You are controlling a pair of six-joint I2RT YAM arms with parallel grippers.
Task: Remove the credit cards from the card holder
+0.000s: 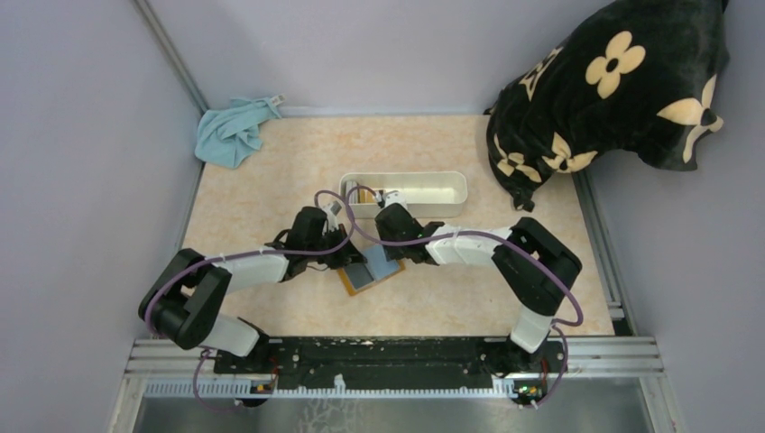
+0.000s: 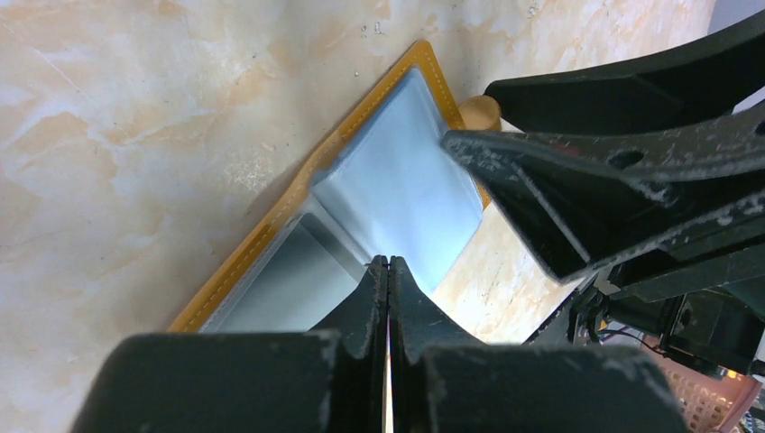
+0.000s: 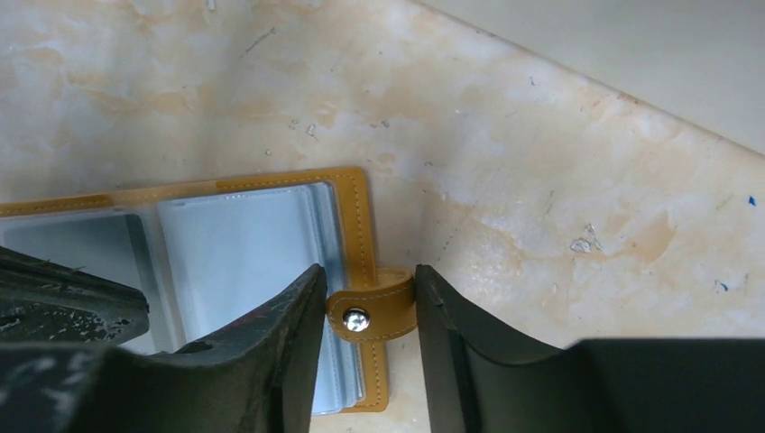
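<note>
Orange-brown and spread open on the bench (image 3: 559, 162), the card holder (image 3: 354, 225) lay between the two arms, just short of the white tray (image 1: 451, 179). I judged the job barely under way: the holder was open, but I saw no credit cards lying free, and what filled the clear sleeves was too hazy to call. Its long axis ran diagonally, near-left to far-right in the top view, with the snap tab (image 3: 379, 311) on the edge toward the right arm. My right gripper (image 3: 368, 275) held its jaws on that tab, one at each end. My left gripper (image 2: 388, 263) was closed with no gap showing, its tips against a lifted pale blue-grey leaf (image 2: 397, 194); whether it was pinching the leaf, I couldn't tell.
</note>
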